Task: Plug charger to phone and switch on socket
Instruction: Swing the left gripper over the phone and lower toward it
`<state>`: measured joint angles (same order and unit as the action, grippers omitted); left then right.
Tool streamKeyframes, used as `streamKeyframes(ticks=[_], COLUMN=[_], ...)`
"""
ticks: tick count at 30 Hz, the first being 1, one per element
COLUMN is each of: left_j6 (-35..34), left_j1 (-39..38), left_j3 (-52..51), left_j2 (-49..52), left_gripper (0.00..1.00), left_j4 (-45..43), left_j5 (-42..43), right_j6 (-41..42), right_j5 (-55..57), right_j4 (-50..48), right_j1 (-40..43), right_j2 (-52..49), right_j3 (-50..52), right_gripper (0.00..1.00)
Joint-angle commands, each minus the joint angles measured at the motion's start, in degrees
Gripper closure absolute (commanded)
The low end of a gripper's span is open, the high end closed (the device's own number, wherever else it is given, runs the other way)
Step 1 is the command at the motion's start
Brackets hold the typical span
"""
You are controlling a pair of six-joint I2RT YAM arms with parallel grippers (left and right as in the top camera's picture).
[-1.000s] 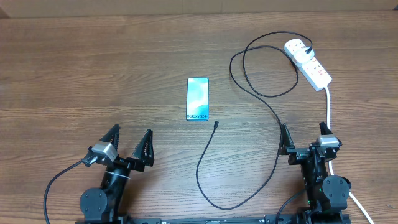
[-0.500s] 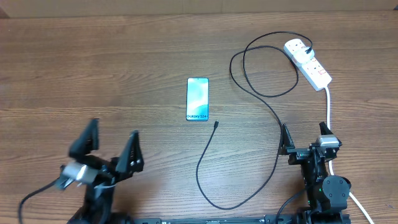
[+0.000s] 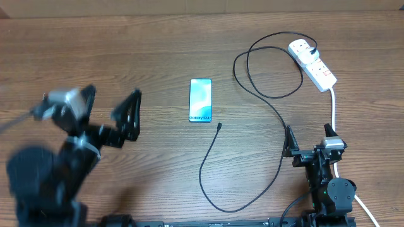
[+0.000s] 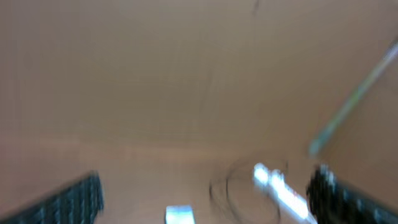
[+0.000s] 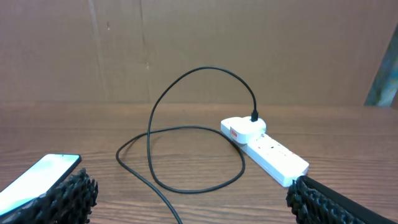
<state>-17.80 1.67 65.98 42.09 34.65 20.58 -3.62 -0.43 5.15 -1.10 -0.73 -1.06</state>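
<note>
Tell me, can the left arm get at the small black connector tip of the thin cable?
Probably yes. The left arm has open jaws, and only bare wooden table lies between it and the small black connector tip, which sits free near the slim blue-white phone.

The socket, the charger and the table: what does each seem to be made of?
The socket looks like smooth white moulded plastic, slightly glossy. The charger seems sheathed in matte black rubber or soft plastic, since it lies in loose curves. The table shows brown wood grain; solid wood or printed laminate, I cannot tell.
</note>
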Motion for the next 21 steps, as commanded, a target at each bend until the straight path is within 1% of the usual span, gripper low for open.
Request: streamKeyframes(ticks=[1,3,5,6,8,9,10,13,16,18,21], left_j6=[6.23,5.95,5.81,5.86,5.99,5.73,5.01,0.57,-1.53,-4.22,-8.09], left_j1=[0.55,0.55,0.55,0.55,0.52,-0.31,-1.16,-5.68,-12.48,-16.9,-21.99], left_j3=[13.75,19.67,22.34,22.86,22.97,23.12,23.3,24.92,28.65,32.39,39.5], left_j2=[11.02,16.65,20.48,22.36,24.79,26.99,27.8,30.29,33.75,36.94,43.19], left_gripper=[0.0,0.0,0.0,0.0,0.0,0.0,0.0,0.0,0.0,0.0,0.0], left_j4=[12.0,19.08,23.43,23.89,23.45,23.21,23.34,25.44,29.83,33.7,40.5], left_j5=[3.58,8.92,14.78,18.51,23.12,24.06,23.17,14.6,0.26,-9.27,-18.43], right_j6=[0.22,0.22,0.22,0.22,0.22,0.22,0.22,0.22,0.22,0.22,0.22], right_j5=[0.35,0.35,0.35,0.35,0.35,0.35,0.35,0.35,0.35,0.35,0.35], right_j4=[-0.33,-0.33,-0.33,-0.33,-0.33,-0.33,-0.33,-0.33,-0.33,-0.33,-0.33], right_j1=[0.37,0.37,0.37,0.37,0.37,0.37,0.37,0.37,0.37,0.37,0.37], right_j2=[0.57,0.57,0.57,0.57,0.57,0.57,0.57,0.57,0.57,0.57,0.57], right_j3=[0.59,0.59,0.59,0.59,0.59,0.59,0.59,0.59,0.59,0.59,0.59], right_gripper=[0.0,0.0,0.0,0.0,0.0,0.0,0.0,0.0,0.0,0.0,0.0])
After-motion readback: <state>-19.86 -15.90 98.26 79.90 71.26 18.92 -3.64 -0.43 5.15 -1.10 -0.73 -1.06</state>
